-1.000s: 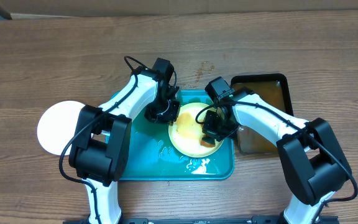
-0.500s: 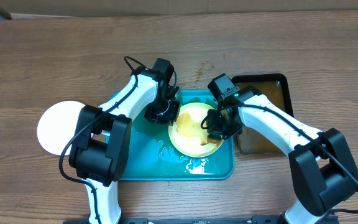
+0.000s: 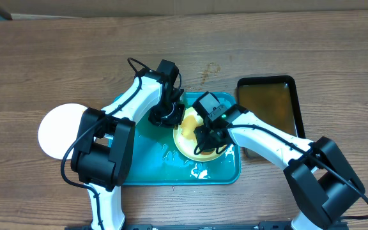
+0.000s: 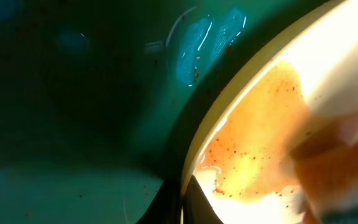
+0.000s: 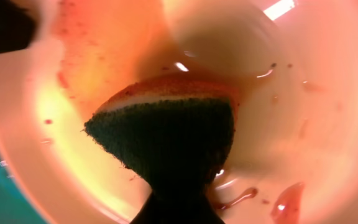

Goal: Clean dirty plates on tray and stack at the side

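A pale plate (image 3: 185, 142) smeared with brown sauce lies on the turquoise tray (image 3: 145, 150). My left gripper (image 3: 165, 117) is shut on the plate's left rim; the rim runs between the fingertips (image 4: 182, 196) in the left wrist view, beside the orange smear on the plate (image 4: 260, 137). My right gripper (image 3: 205, 137) is shut on a dark-faced sponge (image 5: 166, 134) and presses it on the wet plate (image 5: 291, 124). A clean white plate (image 3: 59, 131) lies on the table to the left of the tray. A third plate is not in view.
A black tray (image 3: 270, 102) of brownish water stands to the right of the turquoise tray. Foam and water (image 3: 200, 169) lie on the tray's front part. Both arms cross over the tray's far half.
My right gripper has moved left across the plate with the sponge, uncovering more of the black tray. The left gripper has held still on the rim.
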`<action>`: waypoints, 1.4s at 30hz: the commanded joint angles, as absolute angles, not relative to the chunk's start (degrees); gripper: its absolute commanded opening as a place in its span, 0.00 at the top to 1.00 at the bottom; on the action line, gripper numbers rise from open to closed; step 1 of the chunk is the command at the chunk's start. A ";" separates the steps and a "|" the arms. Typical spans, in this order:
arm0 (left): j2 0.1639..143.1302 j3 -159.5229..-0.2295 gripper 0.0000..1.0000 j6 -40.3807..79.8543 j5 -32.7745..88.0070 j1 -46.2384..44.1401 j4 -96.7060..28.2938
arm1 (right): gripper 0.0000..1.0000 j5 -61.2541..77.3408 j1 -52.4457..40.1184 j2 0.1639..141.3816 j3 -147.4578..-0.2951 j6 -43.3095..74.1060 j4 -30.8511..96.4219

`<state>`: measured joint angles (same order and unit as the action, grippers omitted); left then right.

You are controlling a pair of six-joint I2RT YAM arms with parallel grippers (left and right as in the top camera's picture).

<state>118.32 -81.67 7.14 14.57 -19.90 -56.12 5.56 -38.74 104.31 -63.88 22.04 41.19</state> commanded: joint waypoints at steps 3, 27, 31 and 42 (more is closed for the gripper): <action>118.76 -79.96 0.96 8.23 10.55 -19.90 -56.58 | 0.96 3.60 -38.52 103.00 -59.31 16.97 36.64; 117.27 -80.68 0.96 8.40 10.04 -19.84 -56.10 | 0.96 -13.85 -35.03 95.64 -68.18 26.00 43.94; 113.51 -81.28 0.96 8.84 8.08 -19.81 -55.42 | 0.96 -13.82 -29.34 90.17 -68.18 30.39 46.68; 97.47 -81.28 0.96 9.43 -8.67 -19.97 -55.42 | 0.96 -2.31 -9.41 89.86 -66.26 21.74 53.10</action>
